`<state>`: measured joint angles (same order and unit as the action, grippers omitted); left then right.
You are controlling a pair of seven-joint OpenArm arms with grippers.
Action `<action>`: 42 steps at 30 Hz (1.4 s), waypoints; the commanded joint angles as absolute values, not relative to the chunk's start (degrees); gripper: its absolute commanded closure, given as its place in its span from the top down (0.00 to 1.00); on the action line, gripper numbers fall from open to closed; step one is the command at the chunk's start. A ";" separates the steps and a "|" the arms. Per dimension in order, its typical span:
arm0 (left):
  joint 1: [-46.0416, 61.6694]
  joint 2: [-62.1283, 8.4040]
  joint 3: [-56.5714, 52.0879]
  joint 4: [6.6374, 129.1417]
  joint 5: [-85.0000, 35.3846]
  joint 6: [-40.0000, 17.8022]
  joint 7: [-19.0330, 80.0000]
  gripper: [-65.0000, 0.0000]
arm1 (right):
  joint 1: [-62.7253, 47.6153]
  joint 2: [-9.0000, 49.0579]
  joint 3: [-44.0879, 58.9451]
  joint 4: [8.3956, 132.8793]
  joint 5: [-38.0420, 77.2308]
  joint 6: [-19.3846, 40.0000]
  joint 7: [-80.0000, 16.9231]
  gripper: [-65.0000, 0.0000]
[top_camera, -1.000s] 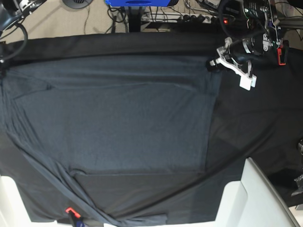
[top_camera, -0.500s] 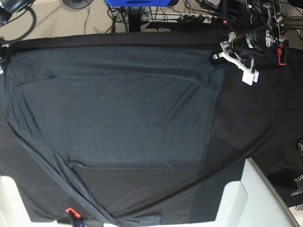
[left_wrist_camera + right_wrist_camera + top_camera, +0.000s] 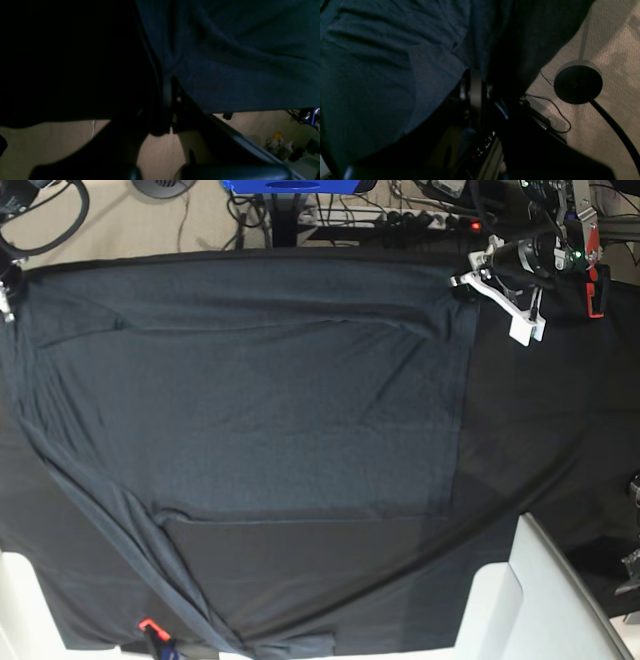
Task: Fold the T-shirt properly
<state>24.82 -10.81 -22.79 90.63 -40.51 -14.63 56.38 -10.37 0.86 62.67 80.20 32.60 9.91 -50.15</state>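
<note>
Since the earlier base frames, the far edge of the T-shirt has been drawn farther back toward the rear edge of the bench, and both arms have retreated with it, the one on the view's right now up near the top of the frame.

Nearest the camera is mostly the bench's black cover, with a long diagonal crease in it and a narrow strip of the shirt trailing to the near edge. Beyond that, the charcoal body spreads flat across most of the black-covered bench, with one shallow fold line near the far edge.

At the far right corner of the shirt, the left pincer is pinched tight on the fabric; the left wrist view shows the left pincer with jaws pressed together and the heathered knit bunched at their tips. Its arm reaches in from the rear right, white bracket angled downward.

At the far left corner, the right pincer is likewise clamped on the shirt's edge, cloth hanging from it above the floor. In the base view only a sliver of that arm shows at the frame's left edge.
</note>
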 commanded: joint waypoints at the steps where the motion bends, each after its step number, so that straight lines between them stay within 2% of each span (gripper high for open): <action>1: 24.84 -11.47 -23.08 91.12 -40.92 -14.81 55.96 0.00 | -10.42 1.80 62.99 81.19 32.92 10.07 -49.10 0.00; 9: 24.57 -11.47 -23.08 91.12 -40.84 -14.81 55.96 0.00 | -11.30 1.71 63.08 81.10 33.10 10.07 -49.36 0.01; 11: 24.57 -11.47 -23.08 91.12 -40.84 -14.81 55.96 0.00 | -11.30 1.71 63.08 81.10 33.01 9.98 -49.36 0.06; 12: 24.57 -11.47 -23.08 91.12 -40.84 -14.81 55.96 0.00 | -11.30 1.71 63.08 81.10 33.01 9.98 -49.36 0.11; 16: 24.48 -11.38 -23.60 91.12 -40.84 -14.46 55.96 0.00 | -11.38 1.63 63.08 81.10 33.01 9.98 -49.36 0.49; 17: 24.48 -11.38 -23.69 91.12 -40.84 -14.46 55.96 0.06 | -11.38 1.63 63.08 81.10 33.01 9.98 -49.36 0.58; 18: 24.48 -11.38 -23.69 91.12 -40.84 -14.46 55.87 0.18 | -11.38 1.63 63.08 81.10 33.10 9.98 -49.36 0.66; 20: 24.48 -11.38 -23.69 91.12 -40.75 -14.46 54.64 0.34 | -11.38 1.63 63.08 81.19 33.10 9.98 -49.10 0.72; 23: 24.92 -11.47 -23.69 91.12 -40.75 -14.37 52.53 0.51 | -11.30 1.63 63.08 81.54 33.10 9.98 -49.01 0.73; 27: 24.92 -12.97 -23.78 91.03 -40.75 -14.37 52.44 0.78 | -10.86 2.15 63.08 81.98 32.75 9.98 -48.92 0.73; 30: 24.66 -13.58 -26.24 90.59 -40.75 -10.59 52.44 0.91 | -10.51 2.24 63.08 84.18 32.57 9.98 -48.92 0.73; 35: 23.16 -14.73 -31.60 88.13 -38.64 -8.57 52.44 0.93 | -10.42 2.59 62.99 87.78 32.57 7.69 -48.92 0.73; 39: 20.97 -15.78 -33.71 86.90 -35.47 -8.57 52.70 0.93 | -8.31 6.90 62.20 87.78 32.57 6.90 -48.84 0.73; 42: 19.30 -17.01 -33.80 86.73 -35.91 -8.57 52.88 0.93 | -5.32 12.44 55.96 85.05 32.57 6.99 -48.84 0.73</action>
